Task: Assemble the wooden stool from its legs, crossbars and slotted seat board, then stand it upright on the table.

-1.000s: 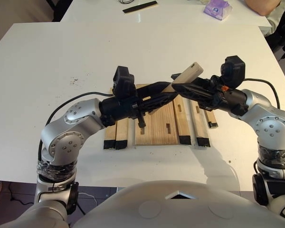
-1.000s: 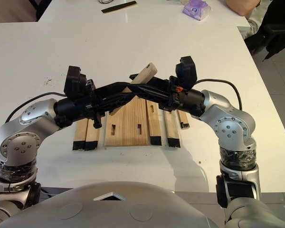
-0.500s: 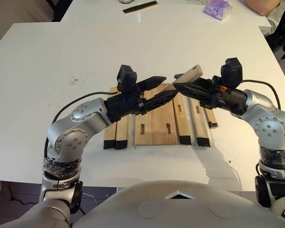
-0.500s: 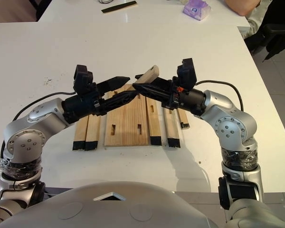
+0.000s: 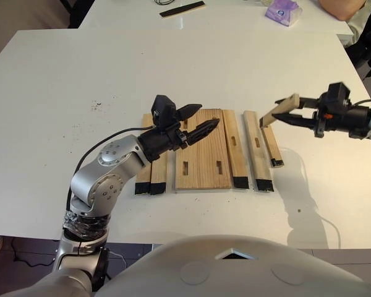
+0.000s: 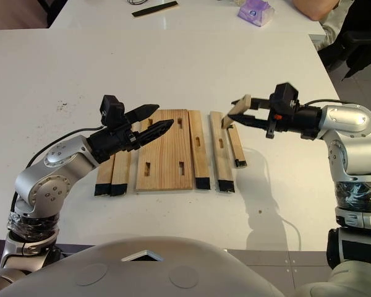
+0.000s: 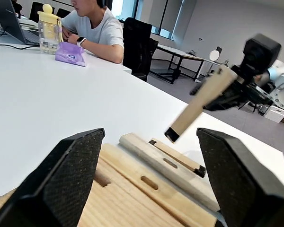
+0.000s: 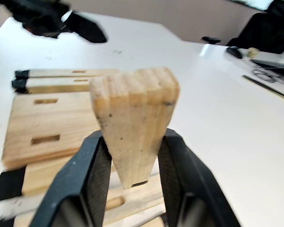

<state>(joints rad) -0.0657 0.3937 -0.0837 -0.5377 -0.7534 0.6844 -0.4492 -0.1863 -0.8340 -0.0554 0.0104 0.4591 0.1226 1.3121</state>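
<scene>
The slotted seat board (image 5: 201,151) lies flat on the white table (image 5: 80,74). Two wooden legs (image 5: 151,176) rest side by side on its left, and three more bars (image 5: 258,154) lie on its right. My left gripper (image 5: 198,122) hovers open over the board's far left corner, with nothing between its fingers (image 7: 73,177). Out to the right, my right gripper (image 5: 289,109) is shut on a short wooden bar (image 5: 269,117), tilted in the air above the rightmost pieces. Its end grain faces the right wrist camera as the wooden bar (image 8: 135,111); it also shows as the bar (image 7: 199,101).
A second white table behind holds a purple tissue pack (image 5: 282,11) and a black strip (image 5: 182,8). Dark specks (image 5: 98,105) mark the table left of the parts. Open tabletop stretches far and left; the front edge runs near my body, well clear of the parts.
The left gripper let go of the wooden bar and drew back left, open. The right arm swung out to the right, carrying the bar away from the board's centre.
</scene>
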